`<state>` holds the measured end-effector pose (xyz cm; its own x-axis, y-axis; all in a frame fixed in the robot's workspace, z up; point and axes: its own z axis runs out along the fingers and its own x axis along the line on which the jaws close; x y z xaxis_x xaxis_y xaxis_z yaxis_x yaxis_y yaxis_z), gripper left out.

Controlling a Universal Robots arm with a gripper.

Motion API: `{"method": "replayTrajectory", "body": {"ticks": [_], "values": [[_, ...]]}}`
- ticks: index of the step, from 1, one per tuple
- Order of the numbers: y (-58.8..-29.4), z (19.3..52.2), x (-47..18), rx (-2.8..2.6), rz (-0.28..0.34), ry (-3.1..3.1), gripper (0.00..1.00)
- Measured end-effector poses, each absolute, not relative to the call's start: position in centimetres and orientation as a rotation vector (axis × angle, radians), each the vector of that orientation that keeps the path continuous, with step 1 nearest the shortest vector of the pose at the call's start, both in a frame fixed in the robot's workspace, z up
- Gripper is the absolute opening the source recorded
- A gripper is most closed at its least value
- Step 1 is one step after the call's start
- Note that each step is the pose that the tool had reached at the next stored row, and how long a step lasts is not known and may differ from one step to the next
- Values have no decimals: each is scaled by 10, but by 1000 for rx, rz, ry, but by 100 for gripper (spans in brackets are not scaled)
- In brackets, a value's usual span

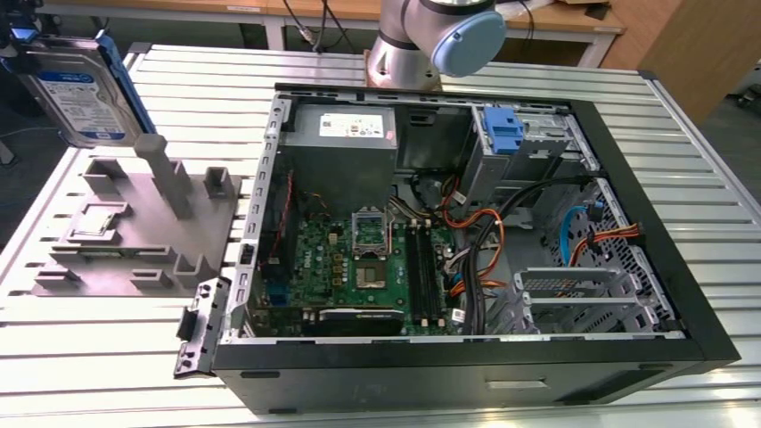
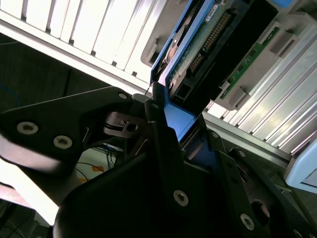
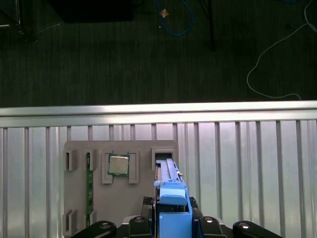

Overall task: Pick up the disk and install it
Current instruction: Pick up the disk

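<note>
Well, in the exterior view the flat silver-grey hard disk (image 1: 77, 94), with its white-and-blue label and blue plastic carrier frame, hangs upright in the air at the exterior view's left. It is clear above the grey moulded fixture tray (image 1: 131, 245) on the slatted aluminium table (image 1: 95, 366) and well apart from the open black computer case (image 1: 701, 343). Inside the case a green motherboard (image 1: 356, 263) and a bare metal drive cage (image 1: 576, 290) lie exposed, and a narrow upright blue plastic bracket (image 1: 505, 134) stands at its far end. In the second wrist view the black gripper (image 2: 157, 109) is pinched onto the edge of the blue frame, with the disk's connector end running away from it over the table slats. In the first wrist view the blue frame juts out from between the black fingers (image 3: 197, 220). Below it the grey tray holds a small square silver chip (image 3: 119, 164) and a thin green circuit strip (image 3: 89, 183), each in its own pocket, and the disk touches neither. I'd say the pick-up is done and the carry toward the case is the step in hand, with installing not yet begun. To my eye that calls for a firm hold across the gap and a square line-up of the frame with a bay before any pushing.
</note>
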<state>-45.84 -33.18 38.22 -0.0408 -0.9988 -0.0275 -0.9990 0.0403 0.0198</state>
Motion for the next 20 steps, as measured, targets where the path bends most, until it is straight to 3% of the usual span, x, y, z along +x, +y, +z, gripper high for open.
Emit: {"method": "replayTrajectory", "body": {"ticks": [20], "values": [[-332,388,-458,-2171,52,2261,36]]}}
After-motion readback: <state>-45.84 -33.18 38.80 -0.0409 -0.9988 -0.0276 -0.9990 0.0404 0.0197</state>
